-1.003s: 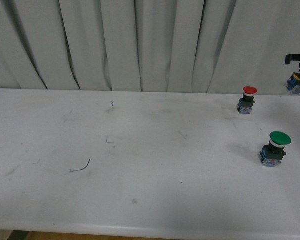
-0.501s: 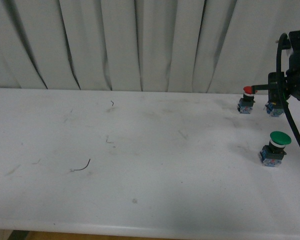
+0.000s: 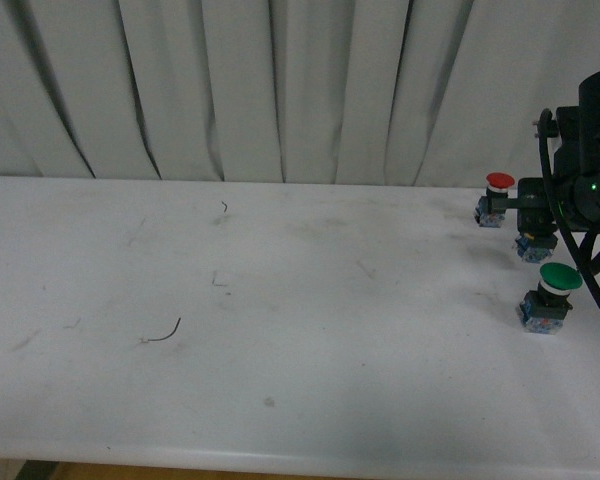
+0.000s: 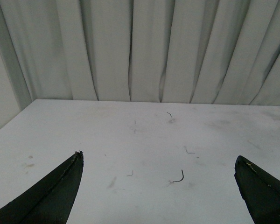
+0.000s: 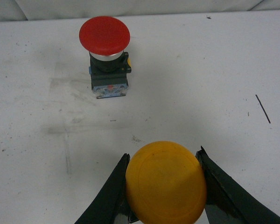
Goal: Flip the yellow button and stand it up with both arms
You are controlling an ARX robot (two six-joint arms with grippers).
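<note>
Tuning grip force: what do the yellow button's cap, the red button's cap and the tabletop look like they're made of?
Cap of the yellow button: probably moulded plastic, smooth satin finish with an even, soft sheen and no grain. Cap of the red button: same look, smooth plastic. The table: hard white laminate or painted board, can't tell which; matte, with scuffs and grey smudges.

- The front view looks from the robot's body across the white table [image 3: 280, 380] to the pleated curtain [image 3: 280, 90], from well back.
- The left wrist view looks out between the left gripper [image 4: 158, 158]'s spread fingers toward the same curtain; both views show the curled wire scrap [image 3: 165, 333].
- The right wrist view looks steeply down, close over the yellow button [image 5: 165, 182] clamped in the right gripper [image 5: 163, 154]; its red button [image 5: 105, 42] also shows in the front view.
</note>
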